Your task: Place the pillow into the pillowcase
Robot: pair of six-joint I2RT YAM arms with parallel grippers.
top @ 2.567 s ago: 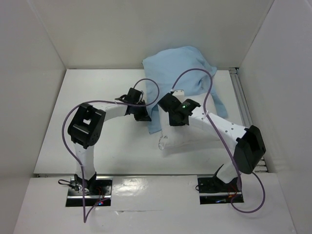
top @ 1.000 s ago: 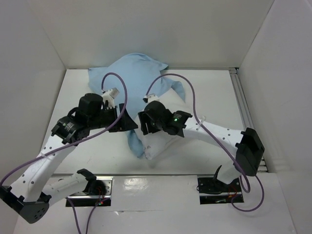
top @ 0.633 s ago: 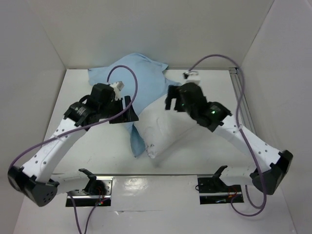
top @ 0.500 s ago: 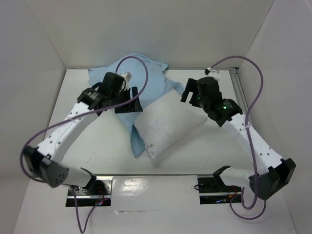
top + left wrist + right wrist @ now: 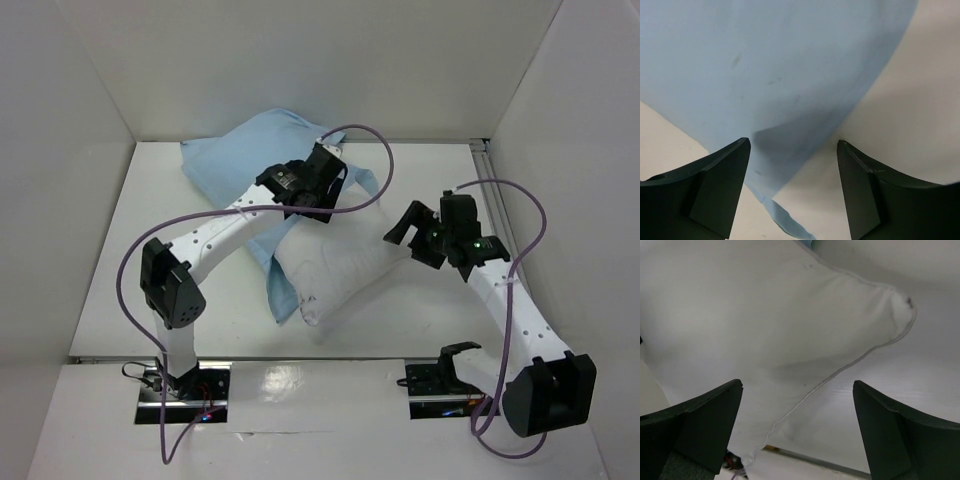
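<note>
Plump white pillow (image 5: 345,262), wrinkled, lying diagonally mid-tabletop (image 5: 400,320), near corner bare, far end against or under the pillowcase (image 5: 235,160). Light blue cloth, limp and rumpled, heaped at far left, one strip trailing along the pillow's left edge.

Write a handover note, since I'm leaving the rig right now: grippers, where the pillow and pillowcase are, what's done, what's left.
Left gripper: open, holding nothing, over the light blue pillowcase.
Right gripper: open, holding nothing, over a corner of the white pillow.
Pillow lies mid-table, almost all bare. The pillowcase is bunched behind it, with a strip running along the pillow's left edge.
Done: nothing I can confirm; the pillow is not visibly in the case.
Left: grip the case's opening, then feed the pillow in.
</note>
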